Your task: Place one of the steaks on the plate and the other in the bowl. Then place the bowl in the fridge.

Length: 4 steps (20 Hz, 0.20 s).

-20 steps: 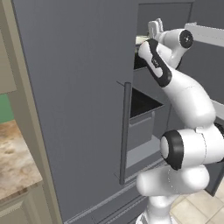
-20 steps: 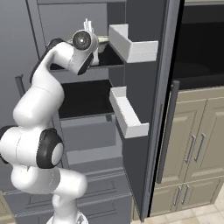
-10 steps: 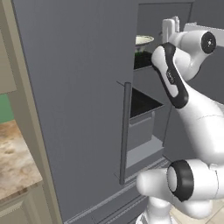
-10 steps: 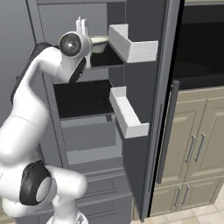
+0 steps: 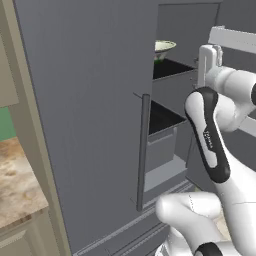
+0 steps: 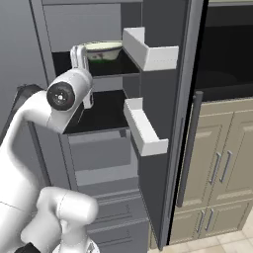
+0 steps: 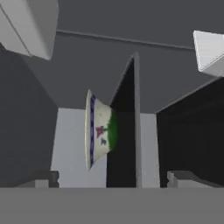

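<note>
The grey fridge point(image 5: 90, 100) stands with its left door closed and its right door point(image 6: 165, 123) swung open. The pale greenish-white bowl point(image 5: 164, 47) point(image 6: 103, 49) rests upright on the upper shelf inside. In the hand view the bowl point(image 7: 100, 130) appears rolled on its side, a short way ahead of the fingertips point(image 7: 43, 177). My gripper point(image 5: 207, 60) point(image 6: 79, 53) point(image 7: 113, 179) is open and empty, held just outside the shelf, clear of the bowl. The bowl's inside is hidden. The steaks and the plate are out of view.
Two white door bins point(image 6: 148, 49) point(image 6: 146, 133) jut from the open door close to my arm. A long bar handle point(image 5: 142, 150) runs down the closed door. Beige cabinets point(image 6: 222, 168) stand to the right, a marbled counter point(image 5: 20, 185) to the left.
My gripper has drawn back from the upper shelf, away from the bowl. The bowl has stayed in place on the shelf.
</note>
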Motion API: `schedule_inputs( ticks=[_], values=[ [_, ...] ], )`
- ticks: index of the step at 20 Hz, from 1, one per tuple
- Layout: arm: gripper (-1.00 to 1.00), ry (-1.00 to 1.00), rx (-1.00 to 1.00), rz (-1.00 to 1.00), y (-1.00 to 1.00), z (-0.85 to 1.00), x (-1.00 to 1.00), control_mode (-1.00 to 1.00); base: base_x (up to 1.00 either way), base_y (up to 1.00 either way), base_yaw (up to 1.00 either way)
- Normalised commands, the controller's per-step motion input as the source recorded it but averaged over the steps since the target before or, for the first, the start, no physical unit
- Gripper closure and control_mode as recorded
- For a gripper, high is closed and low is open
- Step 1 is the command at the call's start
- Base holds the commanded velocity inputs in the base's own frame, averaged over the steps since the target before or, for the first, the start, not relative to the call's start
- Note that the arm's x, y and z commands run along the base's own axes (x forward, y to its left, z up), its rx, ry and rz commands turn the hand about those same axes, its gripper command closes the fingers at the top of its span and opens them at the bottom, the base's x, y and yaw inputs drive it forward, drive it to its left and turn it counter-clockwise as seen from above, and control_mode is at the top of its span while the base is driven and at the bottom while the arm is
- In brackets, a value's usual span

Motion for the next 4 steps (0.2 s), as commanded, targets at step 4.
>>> schedule_inputs(
  ticks=[4],
  values=[
    [-1.00, 0.26, 0.00, 0.02, -0.02, -0.21, -1.00, -1.00, 0.00, 0.00, 0.00]
  ],
)
